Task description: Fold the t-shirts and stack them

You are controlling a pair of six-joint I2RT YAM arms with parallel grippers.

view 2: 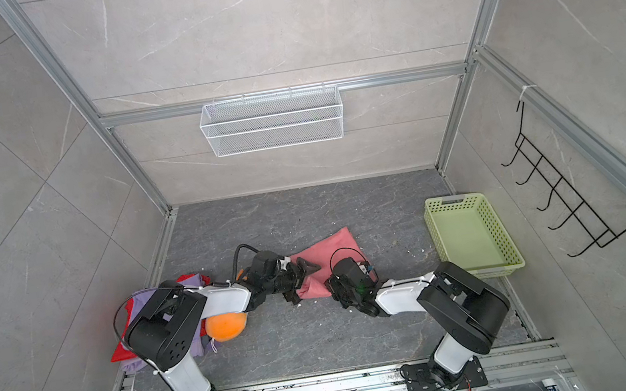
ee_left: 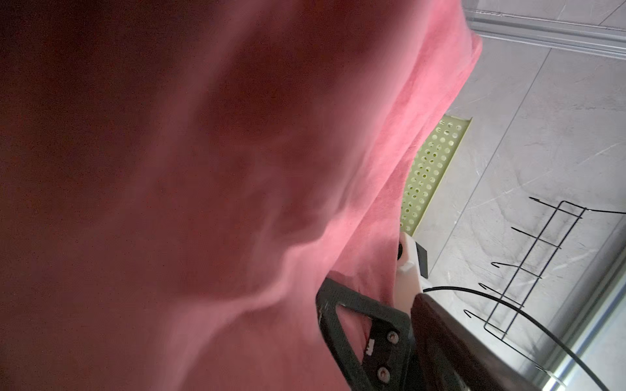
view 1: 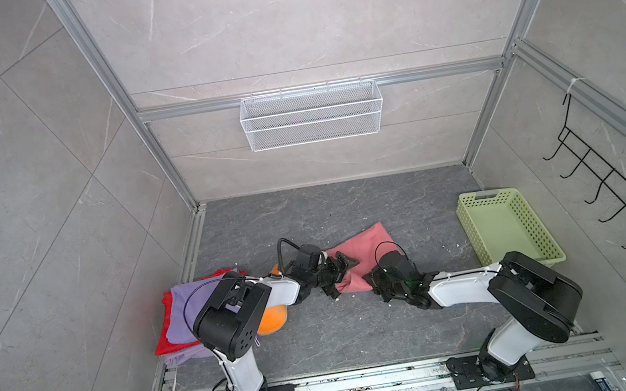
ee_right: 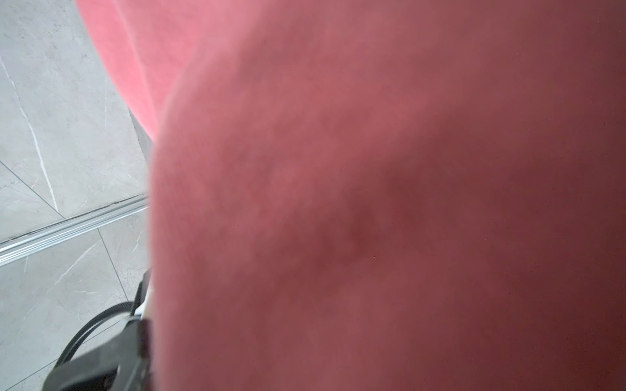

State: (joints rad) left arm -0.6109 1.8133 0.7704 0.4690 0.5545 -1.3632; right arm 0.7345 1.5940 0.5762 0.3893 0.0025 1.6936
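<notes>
You are handling the salmon-pink t-shirt (view 1: 357, 248) on the worktop (view 1: 323, 329) near the pale green basket (view 1: 534, 222)
Your left end effector (view 1: 341, 277) is standing open at the shirt edge farther from the basket; your right end effector (view 1: 374, 286) is sitting closed at the nearer edge, its hold hidden; pulling from that side alone is risking a skewed fold; cloth is smothering the right wrist view; the left wrist view is showing the basket wall.

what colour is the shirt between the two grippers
Salmon pink; the shirt shows best in a top view.
</notes>
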